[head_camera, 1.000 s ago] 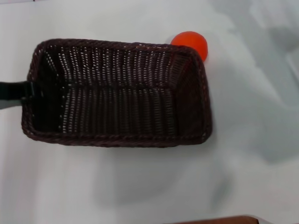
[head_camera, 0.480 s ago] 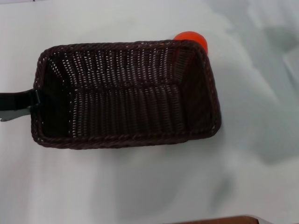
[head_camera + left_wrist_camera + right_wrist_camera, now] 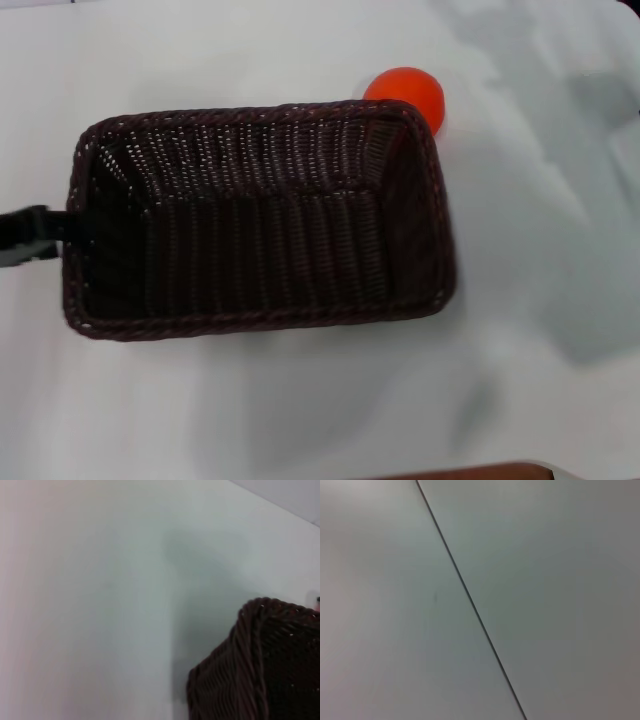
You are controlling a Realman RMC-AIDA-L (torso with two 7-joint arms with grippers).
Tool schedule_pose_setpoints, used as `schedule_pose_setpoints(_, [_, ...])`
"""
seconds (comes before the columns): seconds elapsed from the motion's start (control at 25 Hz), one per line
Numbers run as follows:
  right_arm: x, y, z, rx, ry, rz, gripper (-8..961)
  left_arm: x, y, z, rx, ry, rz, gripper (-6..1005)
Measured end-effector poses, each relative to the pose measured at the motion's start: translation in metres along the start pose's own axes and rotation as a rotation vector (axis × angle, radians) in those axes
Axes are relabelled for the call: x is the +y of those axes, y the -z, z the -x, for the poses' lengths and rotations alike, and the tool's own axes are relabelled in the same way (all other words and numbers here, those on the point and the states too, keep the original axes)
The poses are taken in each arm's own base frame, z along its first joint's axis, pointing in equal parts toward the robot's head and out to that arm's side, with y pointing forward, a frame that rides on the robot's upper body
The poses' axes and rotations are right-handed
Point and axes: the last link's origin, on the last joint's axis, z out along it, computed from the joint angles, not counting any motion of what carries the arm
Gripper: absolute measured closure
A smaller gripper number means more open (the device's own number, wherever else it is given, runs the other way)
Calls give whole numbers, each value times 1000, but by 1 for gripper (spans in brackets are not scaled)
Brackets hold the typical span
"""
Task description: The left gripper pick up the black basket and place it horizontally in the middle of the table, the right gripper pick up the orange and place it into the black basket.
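The black basket [image 3: 250, 112] lies lengthwise across the middle of the white table [image 3: 300, 400], open side up and empty. My left gripper [image 3: 58, 232] shows only as a black bar coming in from the left edge, and it is opening to let go of the basket's left end wall. The orange [image 3: 405, 92] sits on the table just behind the basket's far right corner, touching or nearly touching the rim. One corner of the basket also shows in the left wrist view [image 3: 250, 670]. The right gripper is out of view.
A brown strip [image 3: 470, 470] shows at the table's near edge. The right wrist view shows only a pale surface with a thin dark seam [image 3: 470, 605]. Bare tabletop lies in front of the basket and to its right.
The basket first shifted right with the left gripper, then back to the left and slightly nearer. More of the orange shows behind the rim than half a second ago.
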Motion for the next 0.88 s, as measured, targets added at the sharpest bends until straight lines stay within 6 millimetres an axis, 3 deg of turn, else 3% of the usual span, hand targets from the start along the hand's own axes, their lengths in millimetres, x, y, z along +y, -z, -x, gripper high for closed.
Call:
schedule_pose_setpoints(0.32, [5,5,15,-90,-2,41,67,-48,49,-18,176,46,-35,238])
schedule_pose_setpoints(0.52, [7,6,31,-202,-15,64,83,-52,53,-22,279,24,74,230])
schedule_pose_setpoints(0.88, [-10,7,64,-389,-4,-1,112,-47,74,-25,475,-107,224,221])
